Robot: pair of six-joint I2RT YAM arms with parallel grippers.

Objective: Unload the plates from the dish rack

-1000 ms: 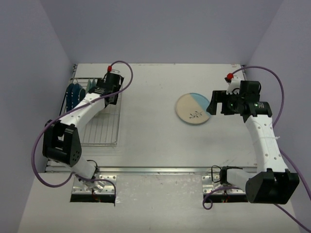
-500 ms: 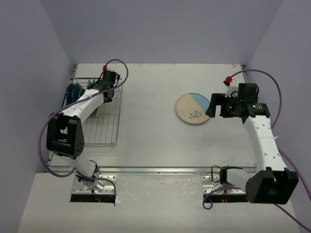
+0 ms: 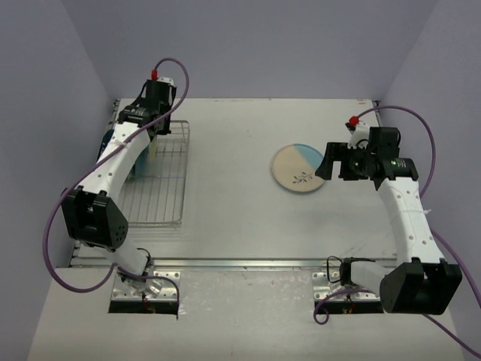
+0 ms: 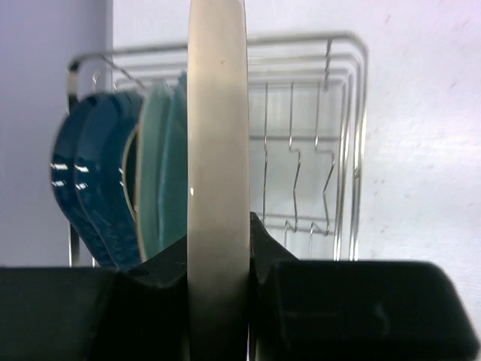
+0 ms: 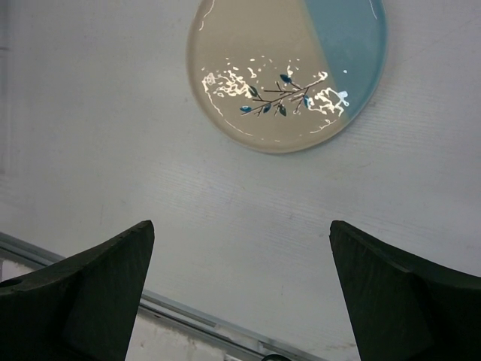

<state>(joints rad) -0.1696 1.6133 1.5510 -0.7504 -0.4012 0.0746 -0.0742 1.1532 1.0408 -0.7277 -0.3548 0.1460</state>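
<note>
Swung to the rack's far end, my left end effector now pinches a pale plate and is already lifting it out; right end effector hangs spread near the sprig plate on the desk.

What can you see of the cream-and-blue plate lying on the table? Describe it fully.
The cream-and-blue plate is round, glossy and ceramic-looking. Most of its face is cream, one side segment is light blue, and a dark sprig with small blue leaves crosses the cream part. It lies flat, face up, on the white table, apart from the dish rack. Only the table touches it.
</note>
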